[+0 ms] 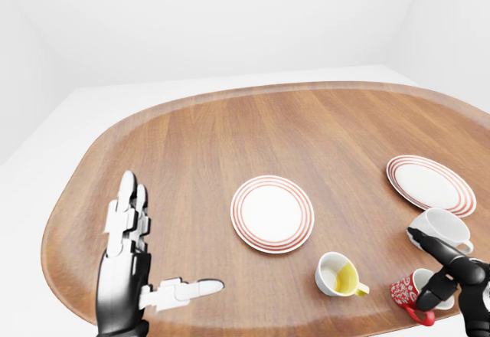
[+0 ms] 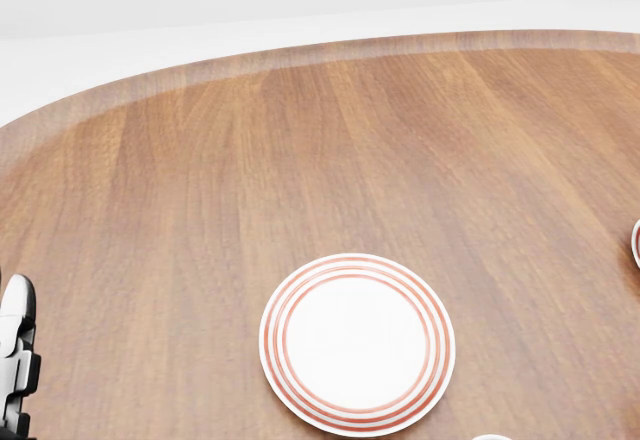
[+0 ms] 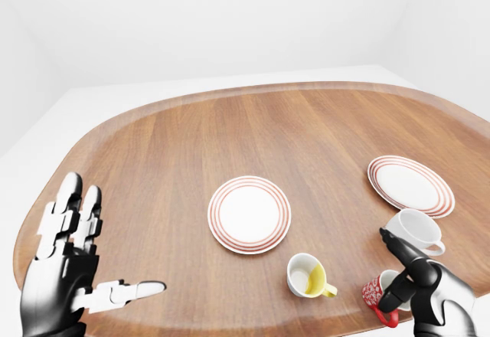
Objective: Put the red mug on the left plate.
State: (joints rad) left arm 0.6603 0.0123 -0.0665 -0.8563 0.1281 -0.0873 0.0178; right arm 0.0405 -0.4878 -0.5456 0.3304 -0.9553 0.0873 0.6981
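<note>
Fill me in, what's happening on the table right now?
The right hand is at the red mug near the table's lower right edge, fingers around it; the grip looks partial. The mug isn't lifted yet. The left plate sits empty mid-table. The left hand hovers open, holding nothing. A yellow mug and white mug lie nearby.

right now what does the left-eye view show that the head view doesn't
Only the left-eye view shows the red mug with the right hand at it, the whole yellow mug, the white mug, the whole right plate and the whole open left hand. The head view adds nothing of its own. Both share the left plate and the table.
</note>
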